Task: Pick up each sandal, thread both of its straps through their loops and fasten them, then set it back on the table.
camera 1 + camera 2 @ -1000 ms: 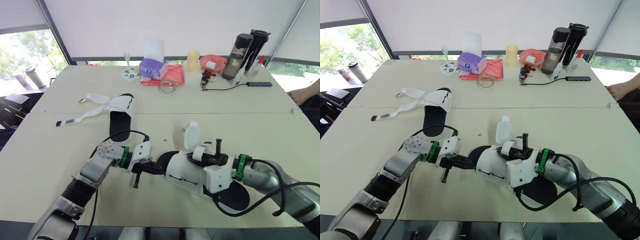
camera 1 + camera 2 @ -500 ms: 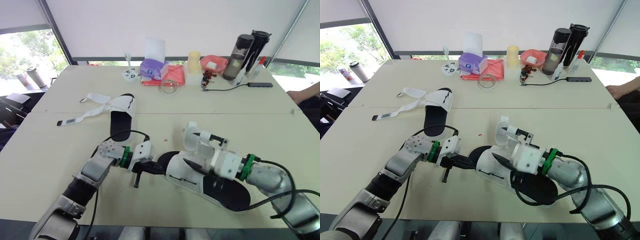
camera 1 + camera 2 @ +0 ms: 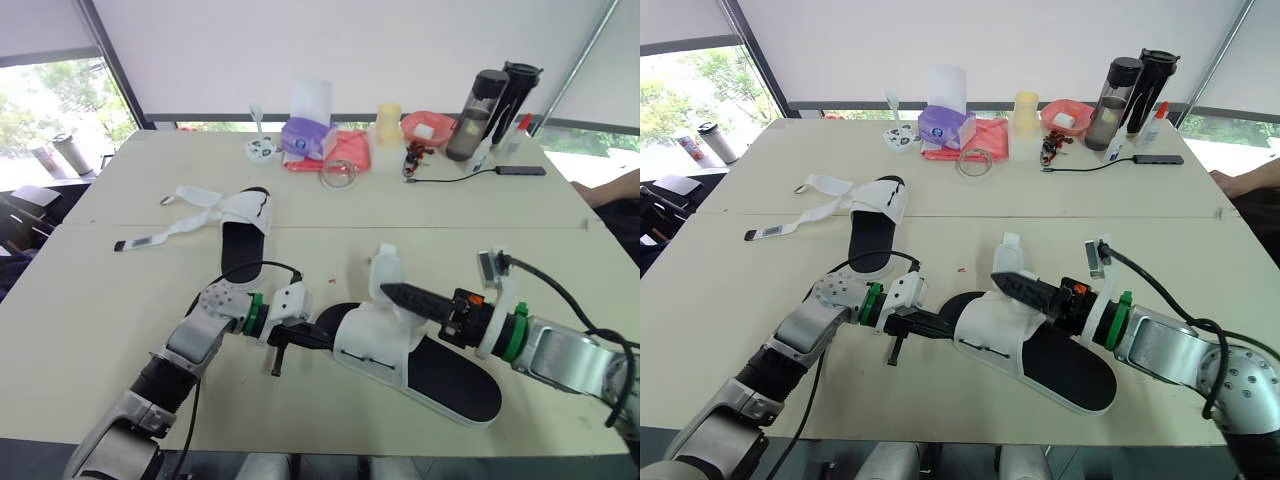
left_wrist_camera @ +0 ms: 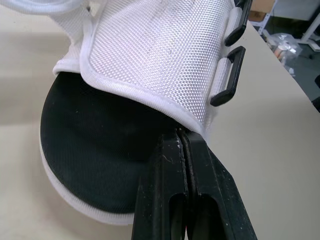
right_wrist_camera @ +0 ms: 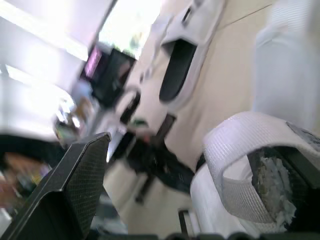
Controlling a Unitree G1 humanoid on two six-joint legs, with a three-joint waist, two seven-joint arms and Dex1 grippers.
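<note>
The near sandal [image 3: 400, 350], white mesh upper on a black sole, lies at the table's front middle. My left gripper [image 4: 181, 137] is shut on the edge of that upper at the toe end. One loose white strap [image 3: 385, 270] stands up from the sandal's far side. My right gripper [image 3: 400, 298] is open, coming in from the right, its fingers pointing left just above the upper beside that strap. The right wrist view shows a curled strap end [image 5: 250, 145] with a dark fastening patch. A second sandal [image 3: 243, 222] lies further back on the left, its straps [image 3: 160, 235] spread loose.
Along the far edge stand a purple tissue box [image 3: 305, 135], a pink cloth [image 3: 347, 150], a pale cup [image 3: 387, 120], a red bowl [image 3: 425, 125] and two dark bottles [image 3: 487, 98]. A black cable [image 3: 450, 178] runs to the right. A person's arm [image 3: 615, 185] rests at the right edge.
My right gripper has opened, let go of the strap and risen a little above the sandal. The left gripper has kept its hold at the toe.
</note>
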